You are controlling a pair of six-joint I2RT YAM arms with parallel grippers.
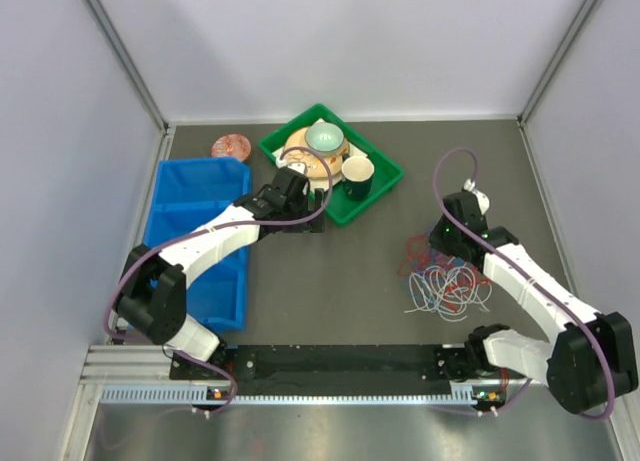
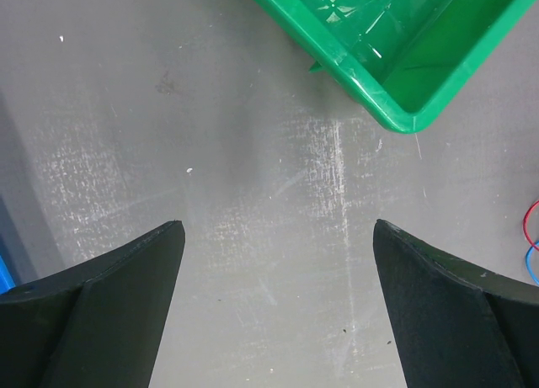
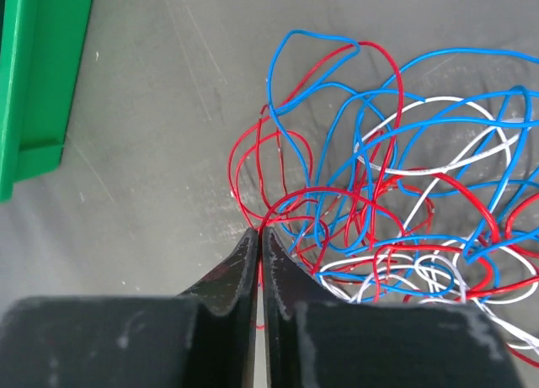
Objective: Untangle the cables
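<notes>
Because the cables (image 1: 447, 284) are string-thin, light and limp, we expect any tug to drag the whole tangle, which lies on the table (image 2: 253, 152) at our near right. A single strand at the heap's rim is the place to hold. Our right gripper (image 3: 257, 235) is closed there, apparently nipping the red cable (image 3: 232, 173), with that arm bent down over the heap. Further out, the left gripper (image 2: 279, 228) hovers fully spread and empty near the green tray (image 2: 396, 110).

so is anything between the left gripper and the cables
nothing visible: bare table lies between the open left gripper and the cables, with the green tray off to one side. the right gripper is at the tangle's edge, fingers shut on a red strand
</notes>
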